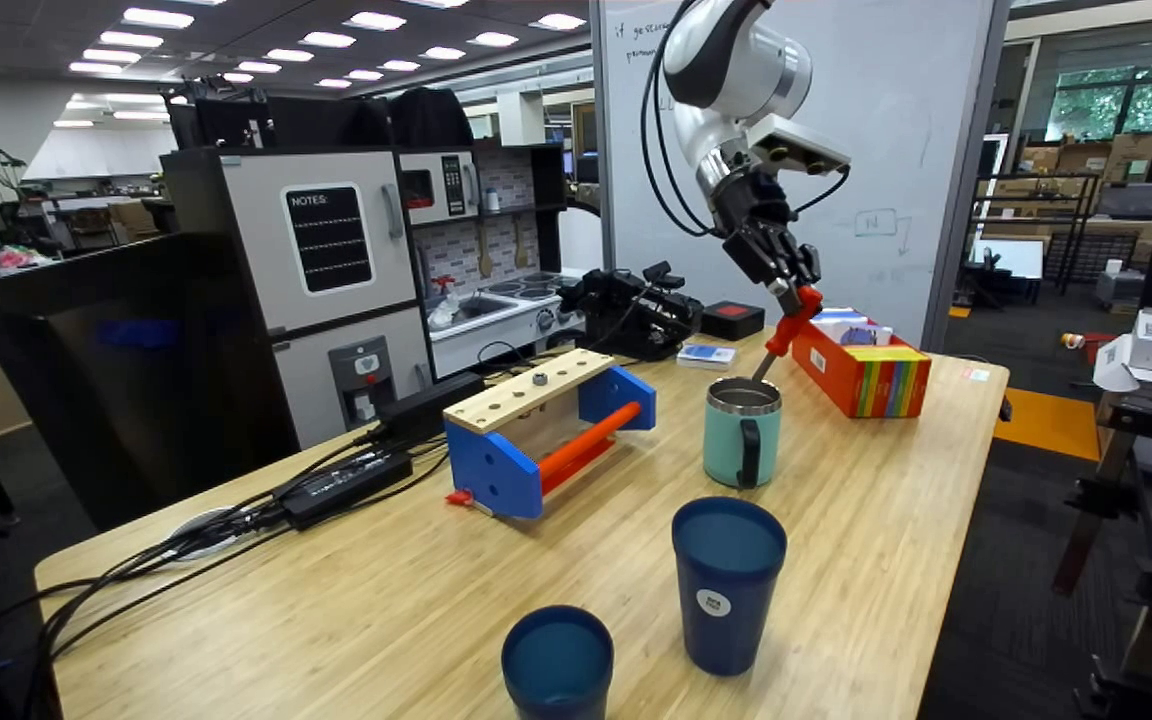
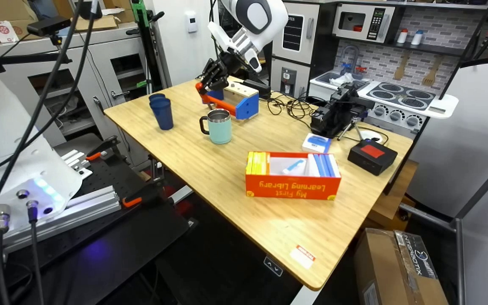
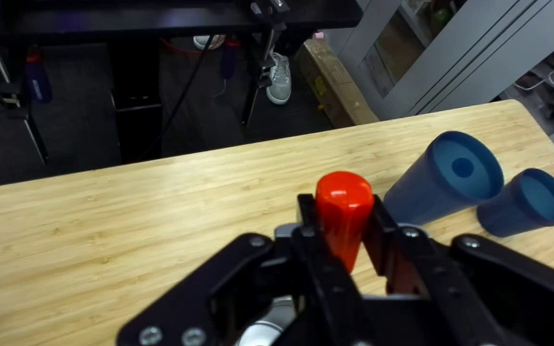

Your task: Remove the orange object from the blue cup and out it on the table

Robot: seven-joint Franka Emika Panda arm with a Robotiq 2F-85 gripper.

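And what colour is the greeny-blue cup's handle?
Black. The cup handle shows best in an exterior view.

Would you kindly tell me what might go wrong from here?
The orange tool slants down to the teal cup, so its shaft could catch the rim and tip the cup. Held by the gripper, the tool might twist or slip. Laid on the table, its rounded handle might roll.

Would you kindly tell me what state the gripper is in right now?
Gripper: closed, its jaws holding the red-orange object.
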